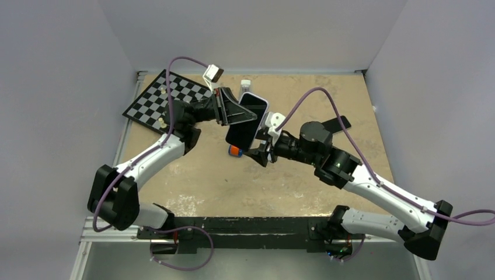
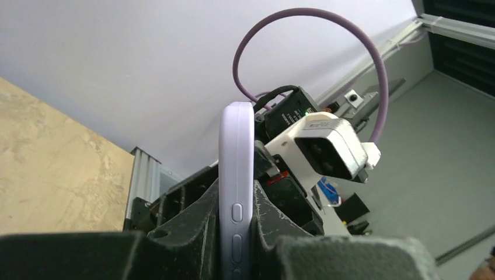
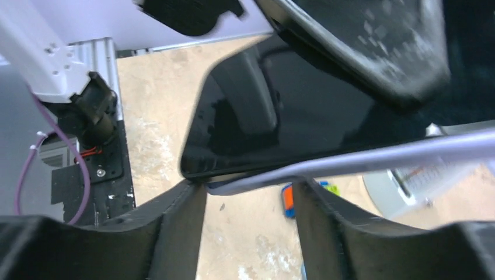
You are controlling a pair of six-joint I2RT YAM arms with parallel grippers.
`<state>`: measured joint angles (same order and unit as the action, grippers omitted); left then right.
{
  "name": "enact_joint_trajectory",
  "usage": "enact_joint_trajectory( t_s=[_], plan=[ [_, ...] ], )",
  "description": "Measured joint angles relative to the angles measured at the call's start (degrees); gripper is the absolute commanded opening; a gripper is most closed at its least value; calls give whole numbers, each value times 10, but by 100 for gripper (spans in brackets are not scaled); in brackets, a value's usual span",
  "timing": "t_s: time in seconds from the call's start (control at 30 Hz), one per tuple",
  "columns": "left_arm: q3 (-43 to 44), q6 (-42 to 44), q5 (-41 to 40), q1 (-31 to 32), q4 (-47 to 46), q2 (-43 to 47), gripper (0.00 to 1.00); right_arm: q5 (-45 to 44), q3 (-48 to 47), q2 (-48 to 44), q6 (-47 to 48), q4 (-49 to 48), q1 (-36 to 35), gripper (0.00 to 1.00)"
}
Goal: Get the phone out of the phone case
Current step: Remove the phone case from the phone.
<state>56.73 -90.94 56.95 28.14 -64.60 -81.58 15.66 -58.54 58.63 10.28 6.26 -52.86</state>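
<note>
A black phone (image 1: pixel 248 119) in a lavender case (image 1: pixel 265 106) is held tilted above the table. My left gripper (image 1: pixel 233 114) is shut on it from the left. In the left wrist view the case's button edge (image 2: pixel 236 175) stands upright between the two pads of the left gripper (image 2: pixel 236 204). My right gripper (image 1: pixel 257 153) is at the phone's lower end with its jaws apart. In the right wrist view the phone's screen (image 3: pixel 280 116) sits over the case's rim (image 3: pixel 362 162). The right gripper's (image 3: pixel 251 189) fingertips touch the phone's corner and the rim.
A chessboard (image 1: pixel 163 96) lies at the back left with small pieces at its near edge. A clear bottle (image 1: pixel 246 87) stands behind the phone. A small orange and blue object (image 1: pixel 234 150) lies under the phone. A flat black item (image 1: pixel 337 123) lies to the right.
</note>
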Motion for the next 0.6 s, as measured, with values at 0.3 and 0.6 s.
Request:
enact_joint_trajectory(
  t_s=[0.3, 0.6],
  plan=[
    [-9, 202, -119, 28, 215, 95, 0, -89, 54, -68, -193, 54, 43, 78],
    [-9, 262, -193, 31, 276, 109, 0, 85, 46, -91, -357, 43, 137, 38]
  ],
)
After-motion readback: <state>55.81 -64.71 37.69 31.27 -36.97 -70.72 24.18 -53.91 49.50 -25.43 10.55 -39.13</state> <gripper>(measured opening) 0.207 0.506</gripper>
